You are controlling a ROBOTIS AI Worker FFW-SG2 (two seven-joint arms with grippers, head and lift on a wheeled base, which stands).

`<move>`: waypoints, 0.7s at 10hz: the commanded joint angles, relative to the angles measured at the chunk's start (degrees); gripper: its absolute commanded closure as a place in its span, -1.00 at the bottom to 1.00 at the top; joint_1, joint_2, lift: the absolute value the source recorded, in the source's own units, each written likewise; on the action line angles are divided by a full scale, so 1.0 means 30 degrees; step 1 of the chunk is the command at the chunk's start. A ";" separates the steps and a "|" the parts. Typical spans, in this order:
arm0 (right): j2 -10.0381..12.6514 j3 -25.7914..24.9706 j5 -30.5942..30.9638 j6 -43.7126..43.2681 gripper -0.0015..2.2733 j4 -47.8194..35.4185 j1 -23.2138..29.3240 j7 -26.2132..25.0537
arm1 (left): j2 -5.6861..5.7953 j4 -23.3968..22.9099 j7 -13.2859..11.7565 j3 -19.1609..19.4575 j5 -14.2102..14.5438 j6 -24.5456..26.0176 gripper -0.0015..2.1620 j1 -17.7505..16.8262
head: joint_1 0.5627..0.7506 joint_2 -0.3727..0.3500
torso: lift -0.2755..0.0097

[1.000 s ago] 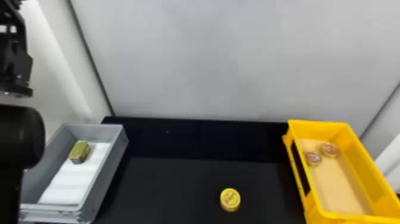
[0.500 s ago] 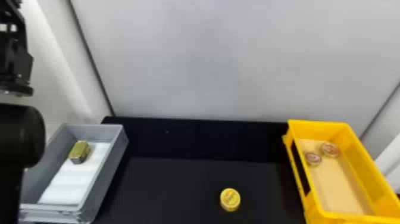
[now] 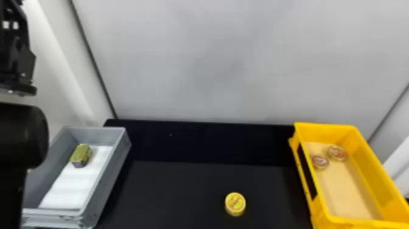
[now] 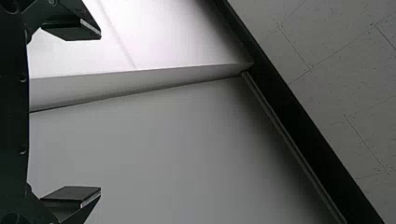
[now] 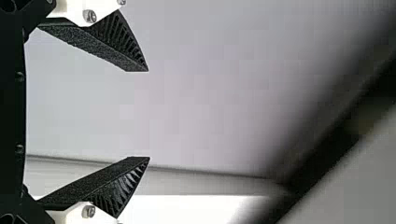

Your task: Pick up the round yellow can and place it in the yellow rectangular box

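The round yellow can [image 3: 235, 204] stands on the black table, right of the middle in the head view. To its right is the yellow rectangular box [image 3: 327, 210], holding two round reddish-lidded cans [image 3: 337, 153] near its far end. At the left edge of the head view my left gripper [image 3: 18, 73] is partly cut off, high beside the grey box. In the left wrist view the left gripper [image 4: 100, 113] is open with its fingers wide apart and nothing between them. My right gripper [image 5: 149, 114] is open and holds nothing, in front of pale wall panels.
A grey box [image 3: 105, 179] stands on the black table [image 3: 182, 188] at the left, with a white sheet and a gold-green rectangular tin [image 3: 81, 155] inside. Pale wall panels [image 3: 207, 61] rise behind the table.
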 commanded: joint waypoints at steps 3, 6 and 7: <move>0.0499 -0.1108 -0.8622 0.7642 -0.92 0.3445 -0.0704 0.1385 | -0.0022 0.0075 0.0167 -0.0151 -0.0051 0.0000 -0.90 -0.0130 | 0.07 0.18 | 0.86; 0.0528 -0.0200 -1.1083 0.7730 -0.92 0.6755 0.0028 0.3230 | -0.0198 0.0339 0.0343 -0.0444 -0.0051 -0.0176 -0.90 -0.0218 | 0.07 0.18 | 0.86; 0.0558 0.0181 -1.0526 0.6177 -0.92 0.8396 0.0526 0.6307 | -0.0198 0.0427 0.0665 -0.0562 -0.0462 -0.0293 -0.90 -0.0189 | 0.07 0.18 | 0.86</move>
